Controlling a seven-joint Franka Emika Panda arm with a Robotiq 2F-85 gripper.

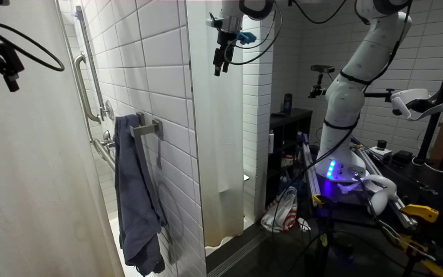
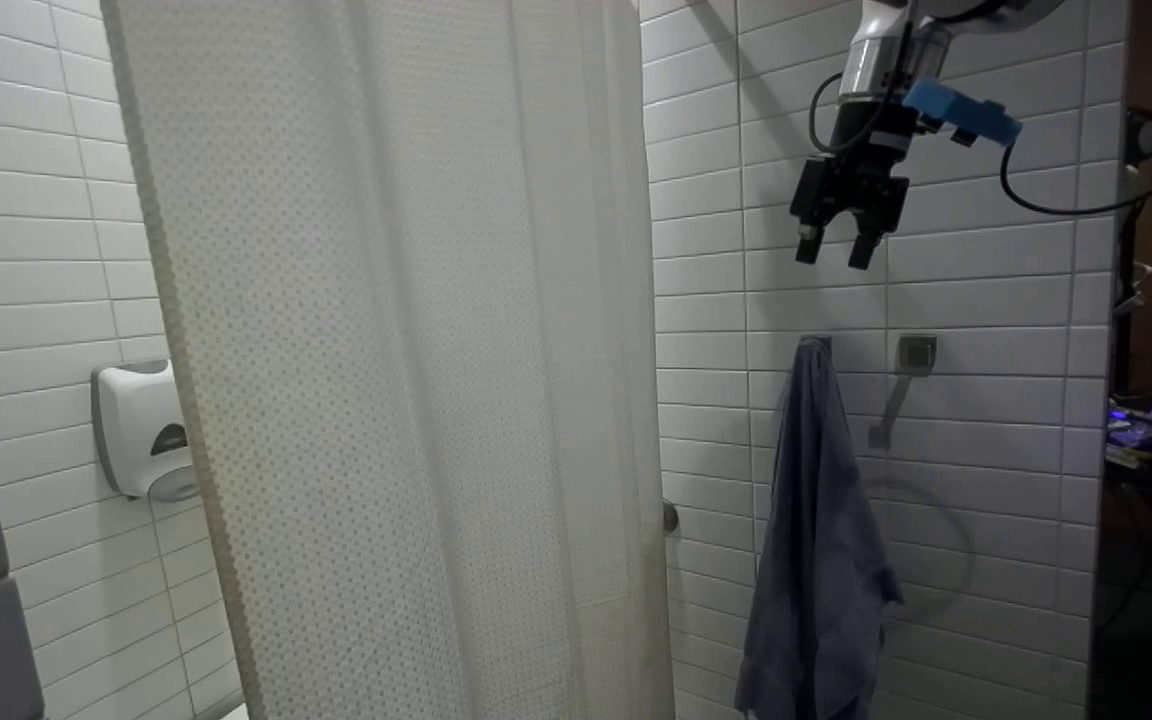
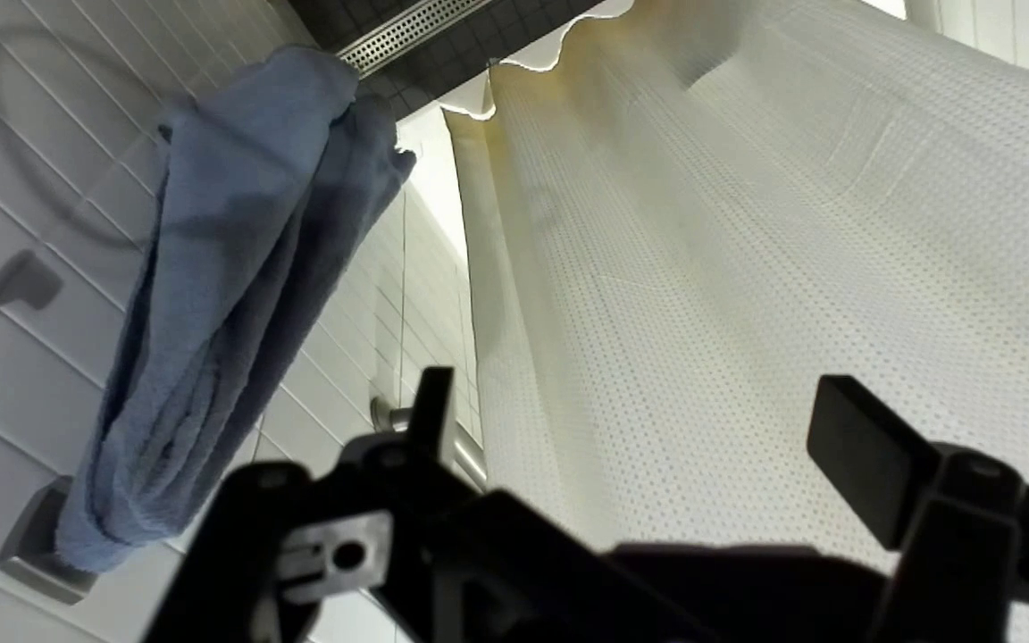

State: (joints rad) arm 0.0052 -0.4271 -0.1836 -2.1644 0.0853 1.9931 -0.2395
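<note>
Bathroom wall [image 2: 986, 520], white-tiled: a blue-grey towel [image 2: 816, 560] hangs from a metal hook [image 3: 37, 546], untouched. Higher up and apart, my tool [image 2: 833, 252] stands wide, gripping nothing yet.

My Robotiq gripper [image 2: 833, 256] hangs at about 2 o'clock in exterior view, aimed between 6 and 7 o'clock, jaws spread wide. My wrist [image 2: 874, 66] just above, tilted slightly, between 12 and 1 o'clock from gripper. In wrist view, my fingers [image 3: 872, 460] sit between 3 and 4 o'clock and between 7 and 8, broad gap between. My mirrored Panda arm [image 1: 363, 63] in exterior view: base [image 1: 338, 158] between 3 and 4 o'clock, lit blue; shoulder [image 1: 345, 99] above; from there slanting up toward 1 o'clock.
</note>
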